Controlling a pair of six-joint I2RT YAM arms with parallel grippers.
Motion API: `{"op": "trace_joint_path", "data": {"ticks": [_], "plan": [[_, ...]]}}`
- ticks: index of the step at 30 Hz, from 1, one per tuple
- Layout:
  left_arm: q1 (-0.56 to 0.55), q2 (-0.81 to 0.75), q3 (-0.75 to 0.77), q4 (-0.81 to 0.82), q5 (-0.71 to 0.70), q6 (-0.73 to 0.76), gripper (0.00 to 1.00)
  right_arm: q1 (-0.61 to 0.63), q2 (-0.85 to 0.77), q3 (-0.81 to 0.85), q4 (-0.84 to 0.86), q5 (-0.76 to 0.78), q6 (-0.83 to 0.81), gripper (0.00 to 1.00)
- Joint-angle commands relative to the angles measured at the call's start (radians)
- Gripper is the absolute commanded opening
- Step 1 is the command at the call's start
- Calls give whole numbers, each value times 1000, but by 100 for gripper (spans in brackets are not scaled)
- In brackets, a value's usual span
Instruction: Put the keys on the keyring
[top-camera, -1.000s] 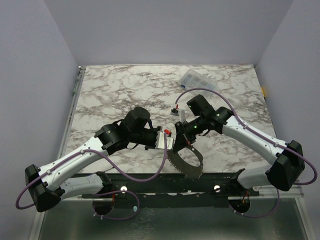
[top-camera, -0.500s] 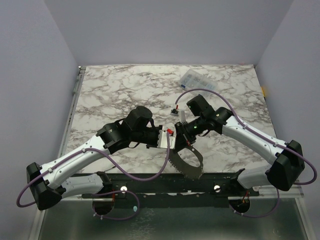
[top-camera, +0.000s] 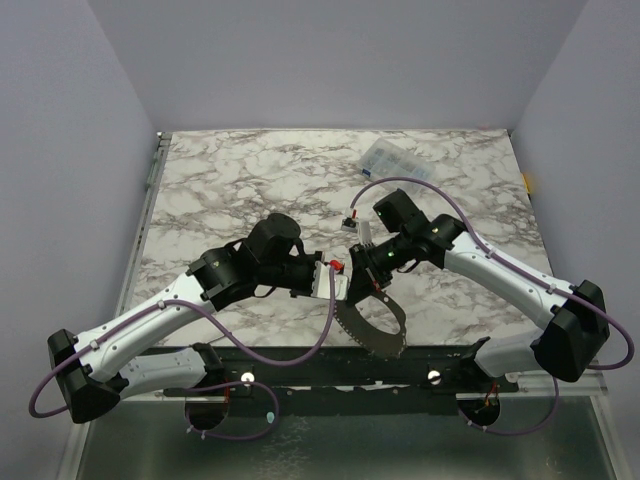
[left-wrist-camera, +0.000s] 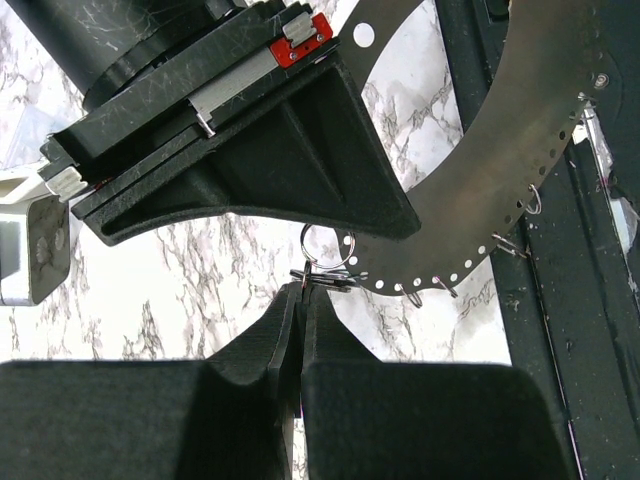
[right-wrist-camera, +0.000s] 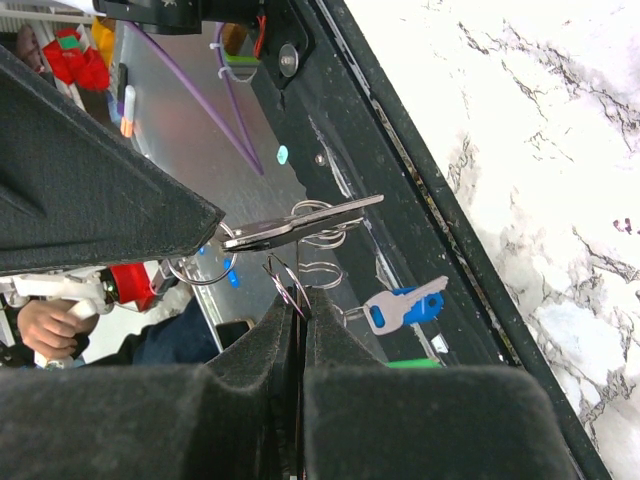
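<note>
Left pincer (left-wrist-camera: 300, 305): pinching a key (left-wrist-camera: 322, 278).
Right pincer (right-wrist-camera: 298, 300): clamped on the keyring (left-wrist-camera: 495, 200).
Care: steady the keyring and feed the key's ring slowly.

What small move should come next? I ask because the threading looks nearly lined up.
Probably nudge the left gripper slightly, guiding its flat silver key toward the thin wire ring pinched by the right gripper; key and ring sit close, yet no linkage shows.

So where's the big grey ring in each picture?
Top external: keyring low in the middle, at the table's near edge.
Left wrist: keyring curves down the right side, dotted with holes.
Right wrist: cannot pick it out.
Shared landmark: marble table.
</note>
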Motion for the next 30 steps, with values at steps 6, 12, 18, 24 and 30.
{"op": "trace_joint_path", "data": {"ticks": [6, 12, 18, 24, 30], "plan": [[-18, -2, 15, -20, 13, 23, 0, 6, 0, 7, 22, -33, 28, 1], [-27, 3, 10, -28, 6, 31, 0, 6, -4, 2, 26, -38, 30, 1], [-29, 9, 5, -32, -12, 40, 0, 6, -8, 2, 24, -38, 29, 1], [-31, 30, 11, -32, -26, 51, 0, 7, -4, 0, 24, -39, 29, 1], [-33, 40, 20, -31, -45, 65, 0, 6, -6, -3, 25, -43, 28, 1]]}}
